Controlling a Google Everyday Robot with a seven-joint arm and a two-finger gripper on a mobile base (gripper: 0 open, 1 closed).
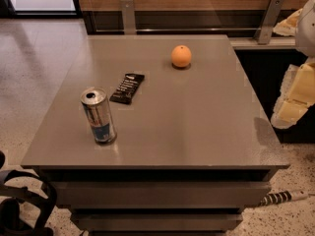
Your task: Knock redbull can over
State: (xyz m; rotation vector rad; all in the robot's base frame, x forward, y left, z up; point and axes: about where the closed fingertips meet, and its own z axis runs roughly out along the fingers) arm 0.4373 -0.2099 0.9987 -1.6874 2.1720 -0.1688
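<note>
The redbull can [99, 116] stands upright near the front left corner of the grey table [197, 122]. It is slim and silver with blue panels, and its pull-tab top faces up. My gripper [291, 109] is at the right edge of the view, off the table's right side and far from the can. It touches nothing.
An orange [181, 56] sits at the back middle of the table. A black snack bar [127, 88] lies flat just behind and right of the can. A glass railing with metal posts [128, 14] runs behind the table. A power strip [283, 197] lies on the floor at the front right.
</note>
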